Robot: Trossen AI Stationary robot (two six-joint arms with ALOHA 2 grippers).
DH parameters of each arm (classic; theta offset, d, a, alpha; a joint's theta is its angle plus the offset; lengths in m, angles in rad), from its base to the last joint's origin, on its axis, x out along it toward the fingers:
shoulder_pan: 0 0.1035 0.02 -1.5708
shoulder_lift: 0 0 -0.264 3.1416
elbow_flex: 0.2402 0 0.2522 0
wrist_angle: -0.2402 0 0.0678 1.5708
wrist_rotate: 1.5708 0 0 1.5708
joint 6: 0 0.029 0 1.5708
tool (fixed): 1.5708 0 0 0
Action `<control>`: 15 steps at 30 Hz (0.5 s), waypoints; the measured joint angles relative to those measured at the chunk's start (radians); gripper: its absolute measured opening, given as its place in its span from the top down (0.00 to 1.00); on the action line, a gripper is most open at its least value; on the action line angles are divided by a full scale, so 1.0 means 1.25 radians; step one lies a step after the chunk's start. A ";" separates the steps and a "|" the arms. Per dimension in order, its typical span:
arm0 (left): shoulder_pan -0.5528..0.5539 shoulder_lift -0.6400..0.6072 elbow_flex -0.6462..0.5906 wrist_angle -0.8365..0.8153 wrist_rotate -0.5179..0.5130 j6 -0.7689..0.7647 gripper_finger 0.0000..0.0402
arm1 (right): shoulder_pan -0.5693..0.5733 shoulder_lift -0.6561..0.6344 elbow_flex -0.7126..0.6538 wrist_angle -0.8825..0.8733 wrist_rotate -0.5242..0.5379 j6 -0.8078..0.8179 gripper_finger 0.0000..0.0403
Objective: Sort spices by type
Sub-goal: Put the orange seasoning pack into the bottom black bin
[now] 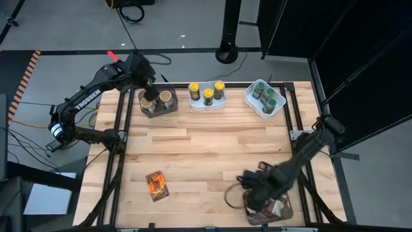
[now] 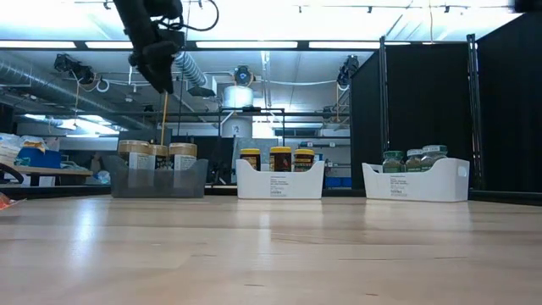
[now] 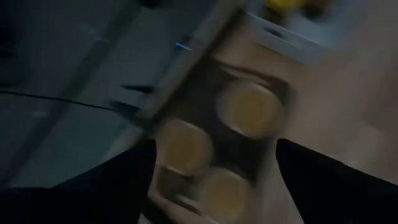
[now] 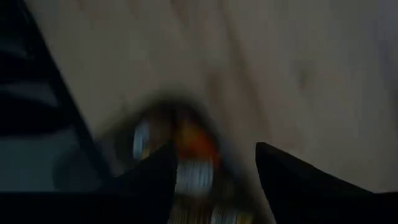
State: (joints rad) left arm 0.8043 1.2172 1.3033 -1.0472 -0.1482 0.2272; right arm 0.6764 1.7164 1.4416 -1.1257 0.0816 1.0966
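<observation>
While the high view shows you both arms, the low view shows the left gripper (image 2: 161,72) hanging above the grey bin (image 1: 156,108), clear of its three tan-lid jars (image 2: 155,153), with spread, empty fingers. You can count three yellow-lid jars (image 1: 207,92) in one white tray (image 1: 207,104), three green-lid jars (image 1: 266,96) in the other white tray (image 1: 255,106), and one orange packet (image 1: 156,184) alone on the wide bare table (image 1: 212,154). Your right gripper (image 1: 257,192) is low over a bin of packets (image 1: 278,209) at the table's near right edge, and its fingers stand partly open.

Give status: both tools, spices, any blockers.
Left tool open above tan-lid jars in grey bin. Right tool open over packet bin, near edge. Orange packet loose on table. No blockers seen.
</observation>
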 joint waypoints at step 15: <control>-0.280 -0.068 -0.139 -0.209 0.277 -0.131 0.16 | -0.147 0.000 0.010 -0.006 0.090 -0.252 0.41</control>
State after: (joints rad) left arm 0.4541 1.1321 1.1301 -1.3085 0.1986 0.0630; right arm 0.4924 1.7161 1.4536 -1.1331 0.1940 0.7818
